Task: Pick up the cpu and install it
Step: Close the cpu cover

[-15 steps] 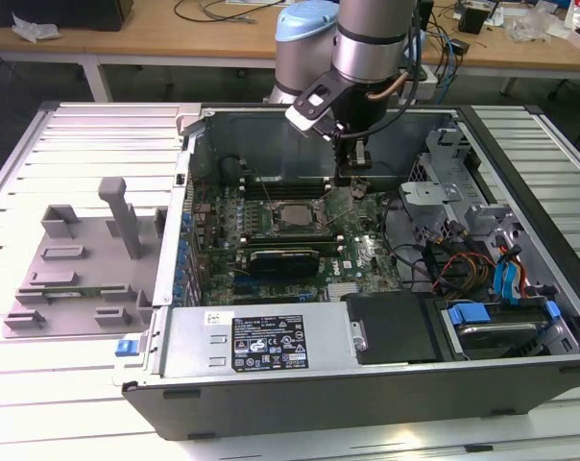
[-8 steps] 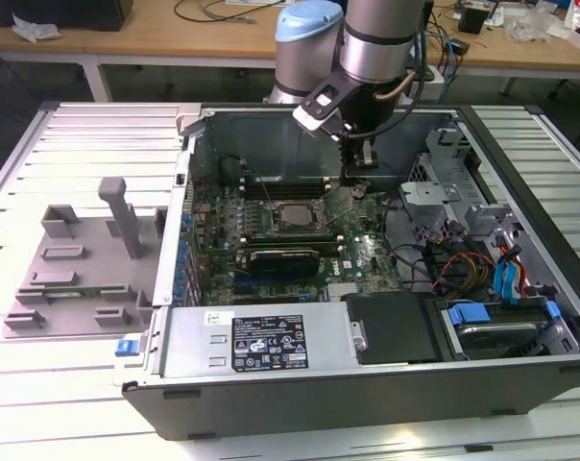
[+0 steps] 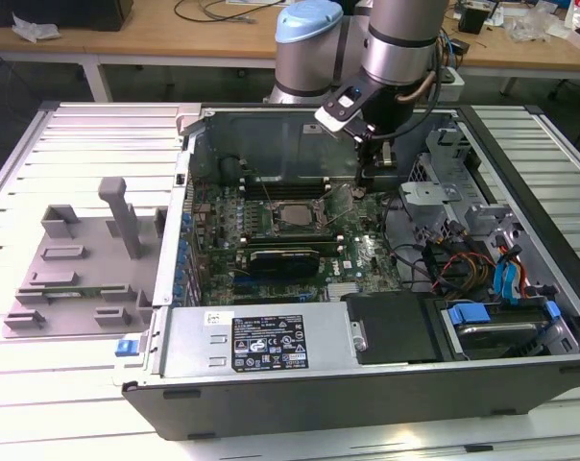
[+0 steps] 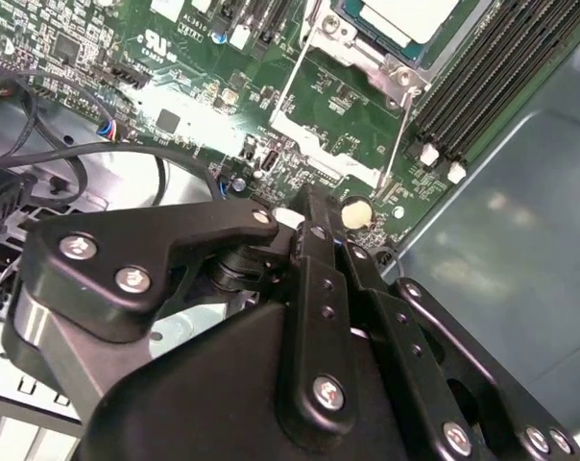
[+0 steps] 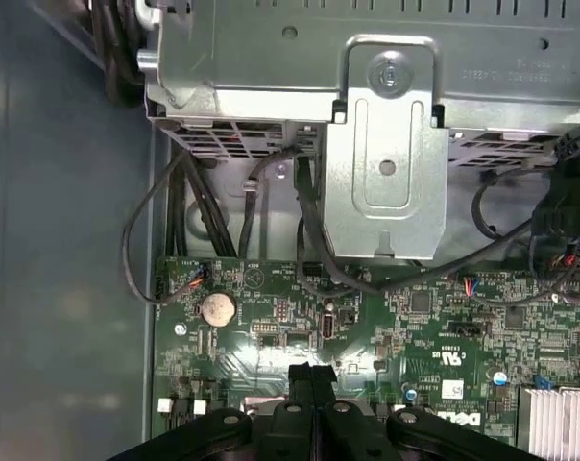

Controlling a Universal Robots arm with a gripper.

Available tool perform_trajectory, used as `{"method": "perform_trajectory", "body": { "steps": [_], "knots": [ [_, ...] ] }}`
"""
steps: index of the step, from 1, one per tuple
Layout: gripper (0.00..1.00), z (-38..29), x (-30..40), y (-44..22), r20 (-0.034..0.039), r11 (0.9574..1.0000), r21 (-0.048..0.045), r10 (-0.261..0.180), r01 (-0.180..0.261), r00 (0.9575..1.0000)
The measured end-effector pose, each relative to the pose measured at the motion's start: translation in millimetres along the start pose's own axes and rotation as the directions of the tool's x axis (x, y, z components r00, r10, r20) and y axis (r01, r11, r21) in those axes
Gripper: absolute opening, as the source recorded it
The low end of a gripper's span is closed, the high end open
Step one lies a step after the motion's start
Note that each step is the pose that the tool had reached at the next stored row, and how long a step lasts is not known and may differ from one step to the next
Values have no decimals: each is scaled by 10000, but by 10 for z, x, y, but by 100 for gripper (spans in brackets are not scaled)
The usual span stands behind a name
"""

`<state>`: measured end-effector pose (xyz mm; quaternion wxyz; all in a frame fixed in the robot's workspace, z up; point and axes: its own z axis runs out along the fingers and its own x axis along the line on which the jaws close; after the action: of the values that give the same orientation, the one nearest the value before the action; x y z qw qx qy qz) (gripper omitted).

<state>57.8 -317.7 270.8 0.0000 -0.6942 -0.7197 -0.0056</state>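
The cpu, a small square chip with a pale silver top, lies inside the dark socket frame on the green motherboard of the open computer case. The second wrist view shows the cpu with thin metal lever rods sticking out from the socket toward the gripper. My gripper hangs low over the board, on the exterior view's right of the socket and apart from the cpu. In both wrist views its black fingers are pressed together, and the gripper is shut with nothing visible between them.
A grey plastic tray stands outside the case on the exterior view's left. A long black ribbed block sits in front of the socket. Cables, a metal drive cage and memory slots crowd the board, beside the case wall.
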Motion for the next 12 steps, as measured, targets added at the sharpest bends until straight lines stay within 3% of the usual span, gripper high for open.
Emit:
{"method": "perform_trajectory", "body": {
  "steps": [3, 9, 12],
  "knots": [
    [11, 46, -2, 29, 2, 10000, 10, 0, 0, 10000],
    [11, 282, -5, 65, -1, 10000, 89, 1, -1, 10000],
    [11, 293, -5, 65, 0, 10000, 90, 1, -1, 10000]
  ]
}}
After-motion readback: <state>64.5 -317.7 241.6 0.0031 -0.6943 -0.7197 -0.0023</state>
